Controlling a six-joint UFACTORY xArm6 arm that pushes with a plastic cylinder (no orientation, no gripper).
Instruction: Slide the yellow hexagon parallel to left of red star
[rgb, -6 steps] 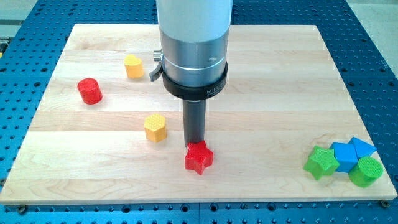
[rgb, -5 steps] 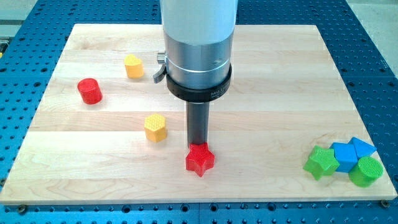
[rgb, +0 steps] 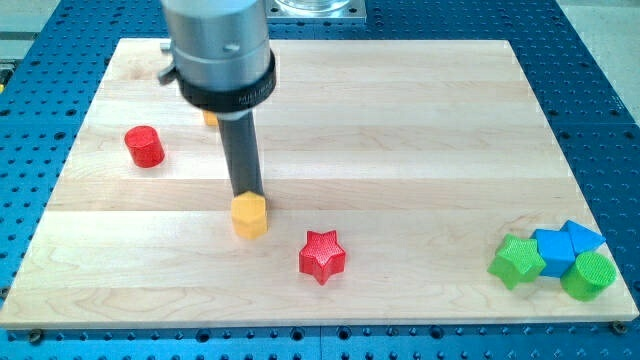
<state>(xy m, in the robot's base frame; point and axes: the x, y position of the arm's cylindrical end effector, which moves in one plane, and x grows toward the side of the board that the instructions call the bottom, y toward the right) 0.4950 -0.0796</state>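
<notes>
Red cylinder: seen near the view's left edge of the desk, well apart from everything else.
Second yellow block: mostly hidden behind the arm, so its shape cannot be told.
Tip: seen touching the top side of the yellow hexagon, on the side toward the view's top.
Yellow hexagon: found to the view's left of the red star, near it but set a little higher.
Red star: untouched, toward the view's bottom.
Right cluster: 1 green star, 2 blue blocks and 1 green cylinder are grouped at the view's bottom right.
Risk: an off-centre push may let the hexagon spin or slip sideways; a push carried too far may drive it past the star's level.
Gripper: none is fitted, so no open or closed state can be told; only the rod's end is pressed against the hexagon.
</notes>
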